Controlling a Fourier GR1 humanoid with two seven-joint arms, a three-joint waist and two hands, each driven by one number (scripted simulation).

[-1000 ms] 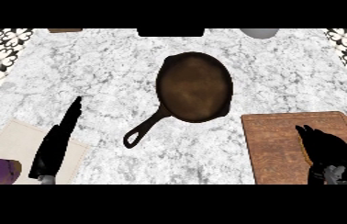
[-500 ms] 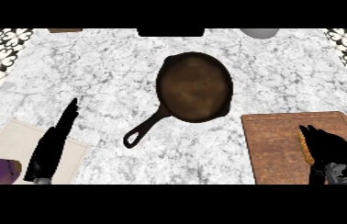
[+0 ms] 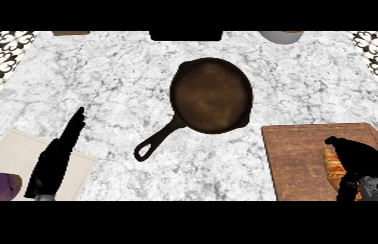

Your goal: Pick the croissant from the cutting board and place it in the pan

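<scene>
Two hands: right hand (image 3: 357,158) over the croissant (image 3: 333,167) on the cutting board (image 3: 295,158), can't tell if it's holding it; left hand (image 3: 57,158) stretched straight, lower left; pan (image 3: 211,95) in the middle of the desk (image 3: 103,78).

A single head camera is looking steeply down onto the desk (image 3: 111,78) from above. It is framing the pan (image 3: 212,95) near centre, fairly close.

no text to read, no labels or numbers, pan (image 3: 212,95) and cutting board (image 3: 295,158) unmarked
</scene>
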